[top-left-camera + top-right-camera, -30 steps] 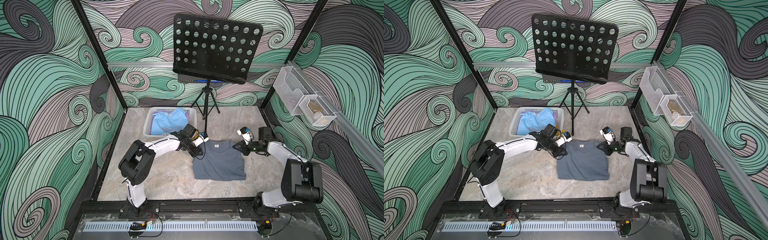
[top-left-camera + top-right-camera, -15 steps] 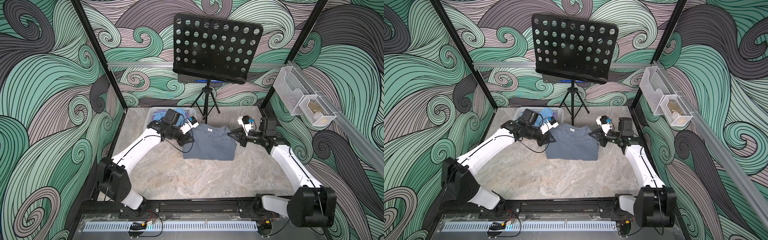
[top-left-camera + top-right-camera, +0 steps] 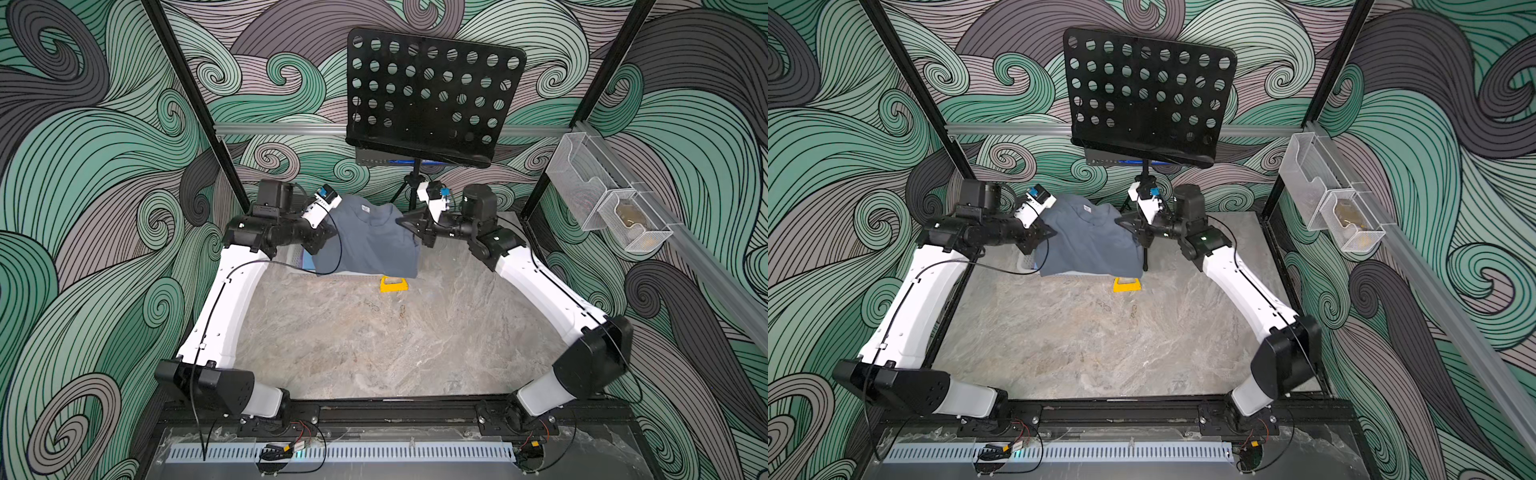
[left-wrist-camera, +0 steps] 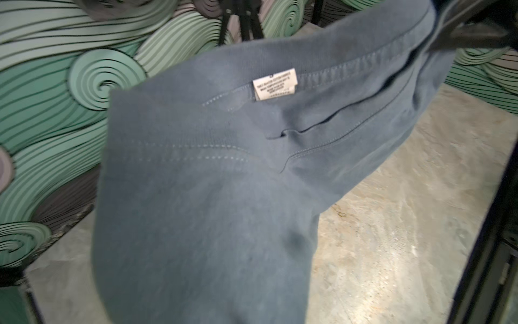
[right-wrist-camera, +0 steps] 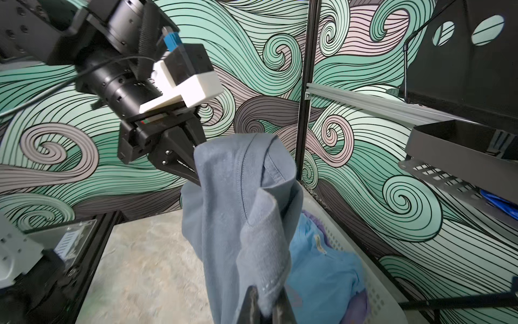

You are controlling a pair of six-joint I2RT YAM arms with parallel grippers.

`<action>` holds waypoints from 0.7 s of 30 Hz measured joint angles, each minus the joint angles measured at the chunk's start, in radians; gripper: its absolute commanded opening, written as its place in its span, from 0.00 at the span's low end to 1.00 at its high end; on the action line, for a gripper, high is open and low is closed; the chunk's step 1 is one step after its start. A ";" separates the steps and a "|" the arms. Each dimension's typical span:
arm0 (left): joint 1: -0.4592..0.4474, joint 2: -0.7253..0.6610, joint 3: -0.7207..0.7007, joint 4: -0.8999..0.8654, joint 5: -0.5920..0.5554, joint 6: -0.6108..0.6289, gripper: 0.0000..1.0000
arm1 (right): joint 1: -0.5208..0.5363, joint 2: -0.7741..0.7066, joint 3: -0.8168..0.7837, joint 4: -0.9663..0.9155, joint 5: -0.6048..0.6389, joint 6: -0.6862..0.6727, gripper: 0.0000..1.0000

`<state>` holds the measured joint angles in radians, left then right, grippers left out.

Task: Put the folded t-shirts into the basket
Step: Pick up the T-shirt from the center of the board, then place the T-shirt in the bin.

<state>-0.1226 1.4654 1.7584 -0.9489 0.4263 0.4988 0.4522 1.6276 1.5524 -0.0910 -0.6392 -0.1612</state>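
The slate grey t-shirt (image 3: 370, 241) (image 3: 1088, 241) hangs in the air at the back left, stretched between both grippers. My left gripper (image 3: 326, 235) (image 3: 1045, 232) is shut on its left edge near the collar; the cloth (image 4: 210, 182) fills the left wrist view and hides the jaws there. My right gripper (image 3: 407, 222) (image 3: 1124, 220) (image 5: 266, 305) is shut on its right edge. Under the shirt stands the white basket (image 5: 372, 275), of which only a strip of rim (image 3: 297, 262) shows in the top views. A light blue t-shirt (image 5: 328, 269) and a lavender one (image 5: 360, 305) lie in the basket.
A small yellow block-like thing (image 3: 394, 284) (image 3: 1127, 284) lies on the marble table just in front of the hanging shirt. A black music stand (image 3: 432, 95) on a tripod rises at the back, close behind the right gripper. Clear mesh bins (image 3: 602, 208) hang on the right wall.
Both arms have lifted the grey shirt off the table and carried it back and left, over the basket. The yellow thing that it covered now shows.
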 measured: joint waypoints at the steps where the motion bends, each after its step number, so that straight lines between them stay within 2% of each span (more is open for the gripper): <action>1: 0.024 0.020 0.027 -0.004 -0.009 0.008 0.00 | 0.011 0.034 0.032 0.006 0.017 0.012 0.00; 5: 0.096 0.129 0.123 -0.018 -0.030 0.028 0.00 | 0.040 0.184 0.175 0.021 0.065 0.059 0.00; 11: 0.158 0.287 0.205 -0.048 -0.045 0.045 0.00 | 0.042 0.372 0.339 0.010 0.087 0.096 0.00; 15: 0.175 0.343 0.222 -0.072 -0.049 0.051 0.00 | 0.044 0.432 0.367 -0.013 0.090 0.101 0.00; 21: 0.179 0.360 0.222 -0.110 -0.051 0.066 0.00 | 0.054 0.447 0.366 -0.026 0.090 0.105 0.00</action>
<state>0.0566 1.8256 1.9808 -1.0592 0.3752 0.5652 0.5064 2.0747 1.9182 -0.1169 -0.5488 -0.0563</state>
